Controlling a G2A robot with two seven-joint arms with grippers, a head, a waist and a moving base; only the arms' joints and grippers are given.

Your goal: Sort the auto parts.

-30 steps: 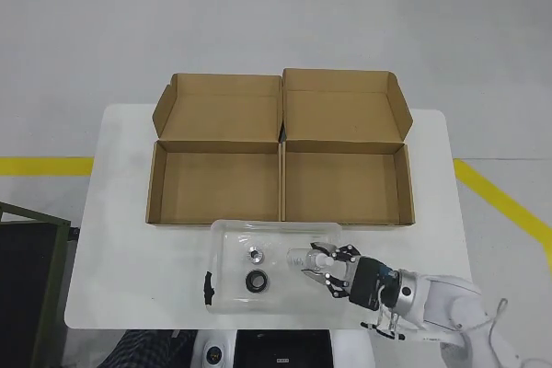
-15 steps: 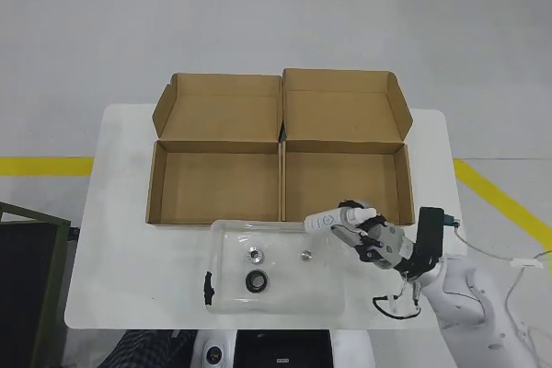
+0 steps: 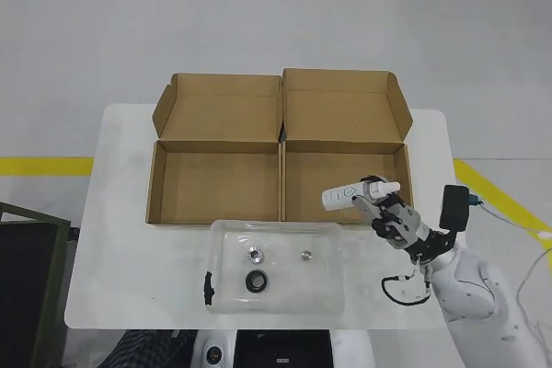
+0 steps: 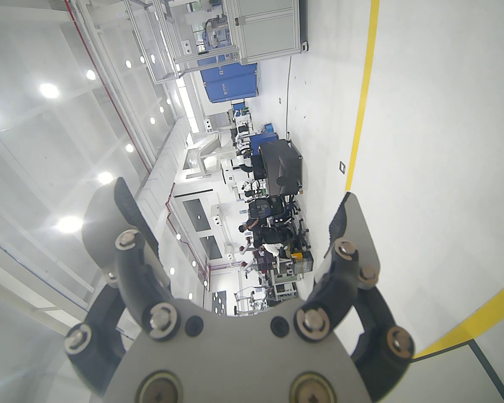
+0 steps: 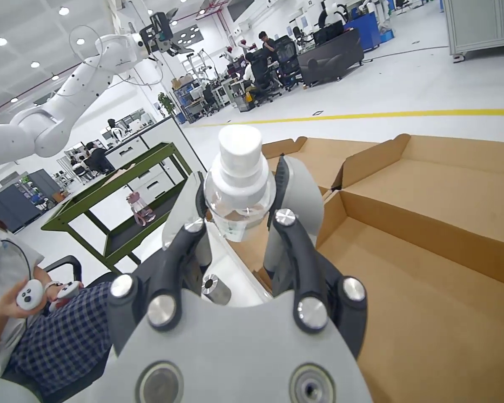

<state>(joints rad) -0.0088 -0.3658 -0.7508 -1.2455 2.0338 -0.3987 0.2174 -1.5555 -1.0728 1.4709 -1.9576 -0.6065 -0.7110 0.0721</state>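
My right gripper [image 3: 373, 196] is shut on a small clear spray bottle [image 3: 348, 194] with a white cap. It holds the bottle above the front right part of the right cardboard box [image 3: 313, 189]. In the right wrist view the bottle [image 5: 239, 186] sits between both fingers [image 5: 296, 188], over the box [image 5: 403, 253]. The clear tray [image 3: 221, 230] in front of the boxes holds a metal sleeve [image 3: 255, 253], a black ring [image 3: 256, 281] and a small metal nut [image 3: 305, 255]. My left gripper [image 4: 234, 194] is raised high in the air, open, with nothing in it.
The left cardboard box [image 3: 214, 187] stands open beside the right one, both with lids folded back. A black piece [image 3: 208, 287] lies at the tray's left edge. A dark green cart [image 3: 18, 276] stands left of the white table [image 3: 120, 230].
My right gripper has lifted the spray bottle out of the tray and carried it back and to the right, over the right box. The parts in the tray have not moved.
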